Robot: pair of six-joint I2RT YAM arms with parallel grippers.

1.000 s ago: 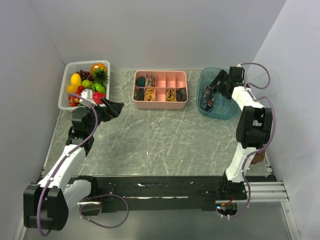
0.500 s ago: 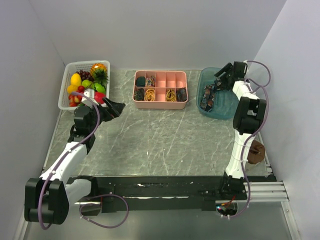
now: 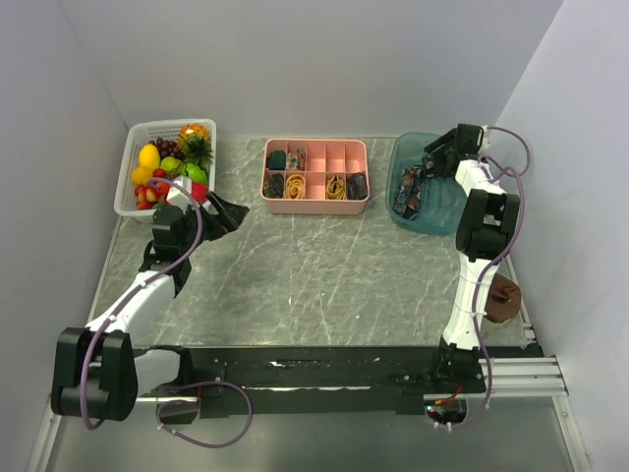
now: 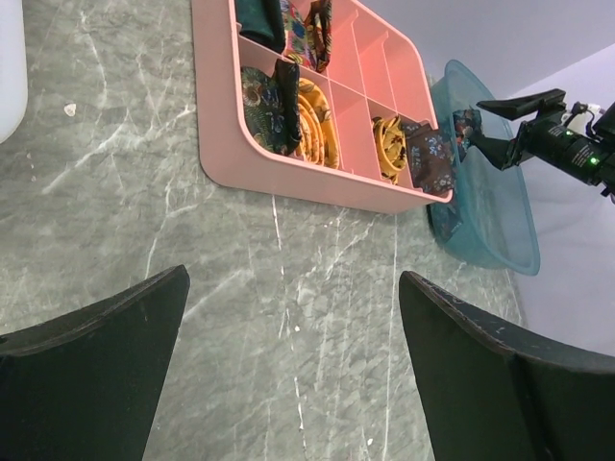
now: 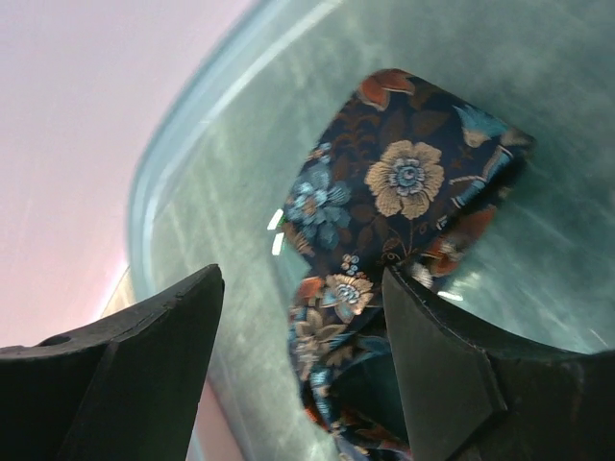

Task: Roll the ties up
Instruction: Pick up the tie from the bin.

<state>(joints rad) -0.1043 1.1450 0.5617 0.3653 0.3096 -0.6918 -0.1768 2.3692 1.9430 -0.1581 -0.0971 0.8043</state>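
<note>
**Top external view.** You find the left end effector (image 3: pixel 224 211) spread wide with nothing between its fingers. It hangs above the tabletop (image 3: pixel 314 285), just beside the white fruit basket (image 3: pixel 125 182). The right end effector (image 3: pixel 432 155) reaches into the teal tub (image 3: pixel 432 224) at the far right corner. From this height you cannot tell how its fingers stand. The loose ties (image 3: pixel 407 190) lie heaped against the tub's left wall, just beside that end effector. The pink tray (image 3: pixel 314 206) sits between basket and tub. It holds rolled ties (image 3: pixel 357 184) and yellow bands (image 3: pixel 335 185) in separate compartments.

**Left wrist view.** You see the left end effector (image 4: pixel 293 280) with both fingers (image 4: pixel 96 375) far apart and only bare tabletop (image 4: pixel 288 317) between them. Ahead lies the pink tray (image 4: pixel 288 182), with yellow bands (image 4: pixel 309 120) and a rolled tie (image 4: pixel 432 158) in its near compartments. Beyond it stands the teal tub (image 4: pixel 490 240), with the right end effector (image 4: pixel 485 130) above it, jaws parted.

**Right wrist view.** You see the right end effector (image 5: pixel 303 279) spread, a finger (image 5: pixel 125 384) on each side of one tie (image 5: pixel 404 182). The tie lies folded on the floor of the teal tub (image 5: pixel 192 192), patterned side up. The right-hand finger overlaps its edge. You cannot tell whether it touches the fabric, and nothing is pinched.
</note>
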